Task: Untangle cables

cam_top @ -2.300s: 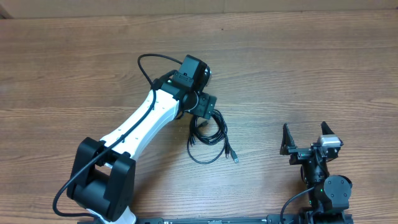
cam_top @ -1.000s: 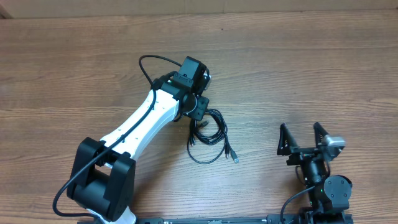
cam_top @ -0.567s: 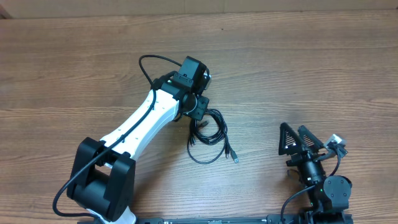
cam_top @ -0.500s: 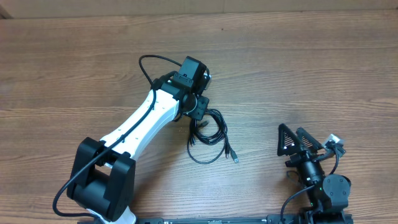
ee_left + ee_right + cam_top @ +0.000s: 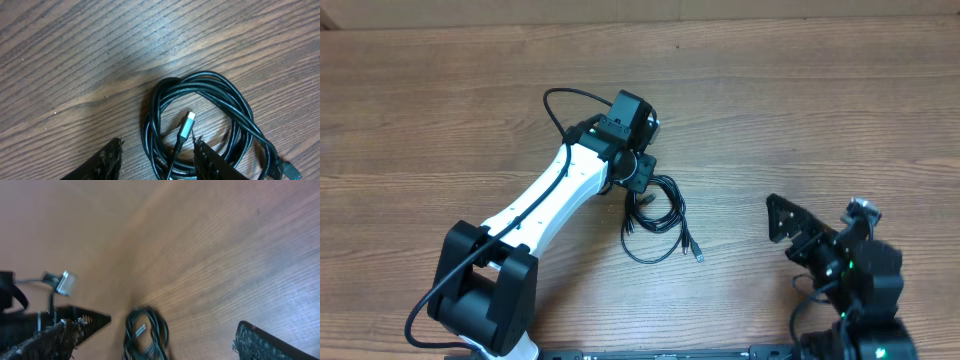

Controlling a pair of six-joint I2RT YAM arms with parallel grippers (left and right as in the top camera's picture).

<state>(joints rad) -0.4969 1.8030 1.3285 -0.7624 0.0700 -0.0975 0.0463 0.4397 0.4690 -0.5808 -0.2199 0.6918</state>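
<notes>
Black cables [image 5: 149, 125] lie coiled on the table [image 5: 75, 50], the part-open left jaws above them. Right jaws gape wide, well apart from them.

a: how do the cables [image 5: 658, 212] look?
b: thin black cords, wound in loose overlapping loops, lying flat on the bench [image 5: 800, 120].
a: and the ends?
b: one silver-tipped plug [image 5: 188, 121] lies inside the coil; two more plug ends [image 5: 699, 257] trail past its edge.

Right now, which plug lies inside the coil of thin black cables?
The silver-tipped plug, ringed by the thin black cables. The other plug lies outside the loops, lower right in the left wrist view.
</notes>
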